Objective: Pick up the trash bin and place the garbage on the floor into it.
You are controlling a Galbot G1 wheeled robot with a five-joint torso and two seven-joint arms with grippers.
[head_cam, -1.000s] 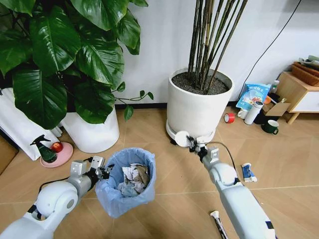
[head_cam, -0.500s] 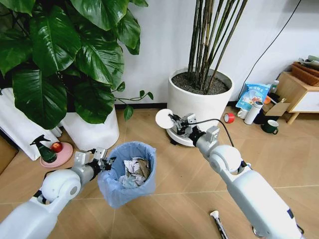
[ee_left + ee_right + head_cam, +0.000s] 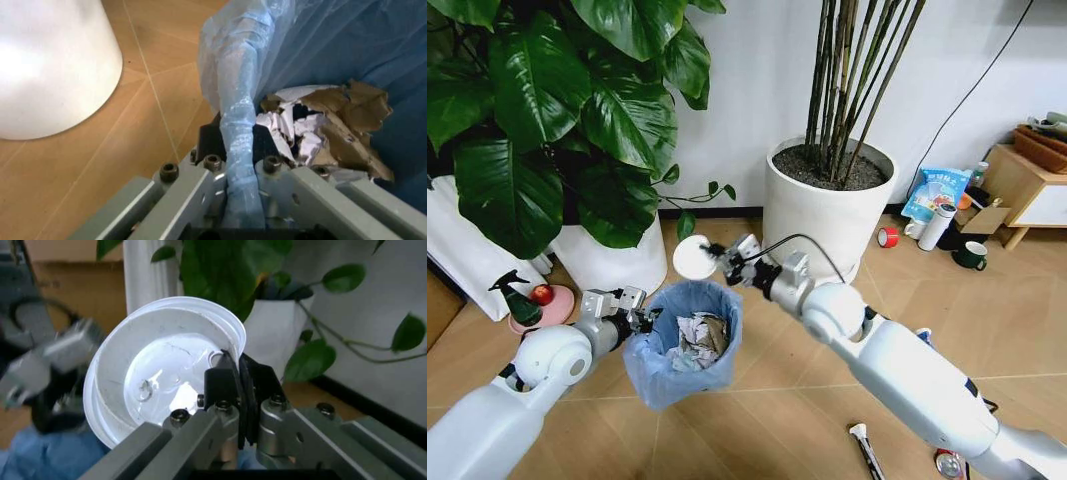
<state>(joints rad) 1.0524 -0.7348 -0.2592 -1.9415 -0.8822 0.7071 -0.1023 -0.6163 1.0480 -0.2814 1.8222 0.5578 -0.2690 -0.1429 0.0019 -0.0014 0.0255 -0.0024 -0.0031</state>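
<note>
The trash bin (image 3: 682, 350), small and lined with a crinkly light blue bag, hangs just above the floor (image 3: 777, 400). My left gripper (image 3: 639, 321) is shut on its near rim, and the left wrist view shows the bag edge (image 3: 239, 150) pinched between the jaws. Crumpled paper and brown card (image 3: 320, 125) lie inside. My right gripper (image 3: 721, 256) is shut on a white round lid (image 3: 692, 257), held on edge over the bin's far rim; the lid (image 3: 167, 380) is clamped at its rim. A white tube (image 3: 864, 446) and a red-silver can (image 3: 947, 463) lie on the floor at the lower right.
Two big white planters (image 3: 822, 215) (image 3: 612, 265) stand behind the bin, one leafy and one with tall stalks. A spray bottle on a pink dish (image 3: 532, 305) sits at the left. Red tape roll (image 3: 887, 236), white bottle, mug (image 3: 970, 255) and a wooden cabinet (image 3: 1027, 185) are at the right.
My right gripper has swung left from the stalk planter's base, carrying the white lid to just above the bin's far rim. The left gripper and bin have barely moved.
</note>
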